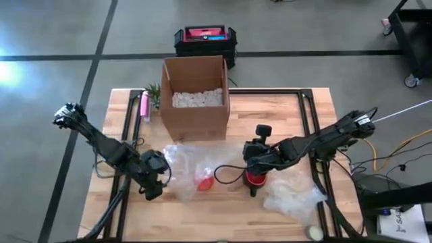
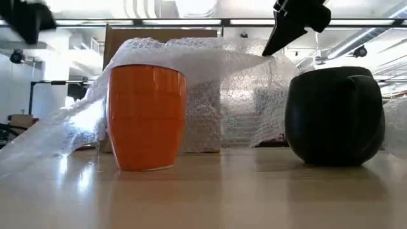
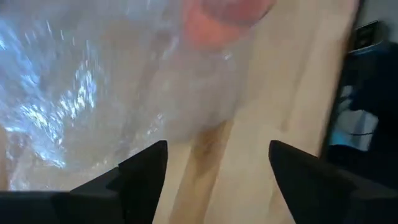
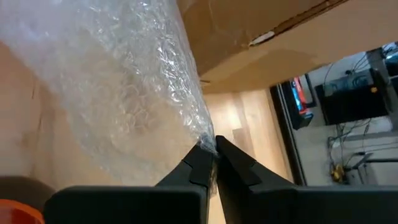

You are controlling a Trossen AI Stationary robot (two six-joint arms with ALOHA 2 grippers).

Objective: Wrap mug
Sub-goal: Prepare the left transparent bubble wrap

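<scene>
Right wrist view alone shows right gripper [image 4: 214, 152] pinching bubble wrap [image 4: 124, 81].

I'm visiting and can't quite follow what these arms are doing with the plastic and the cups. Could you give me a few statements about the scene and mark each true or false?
1. The right gripper is pinching the bubble wrap. True.
2. The orange mug is lying on its side. False: it stands on the table, with bubble wrap draped over it.
3. The left gripper is clamped on the wrap. False: its fingers are spread open with nothing between them.
4. A cardboard box with white filler inside sits at the table's far side. True.
5. The black mug is inside the box. False: it stands on the table near the orange mug.
</scene>
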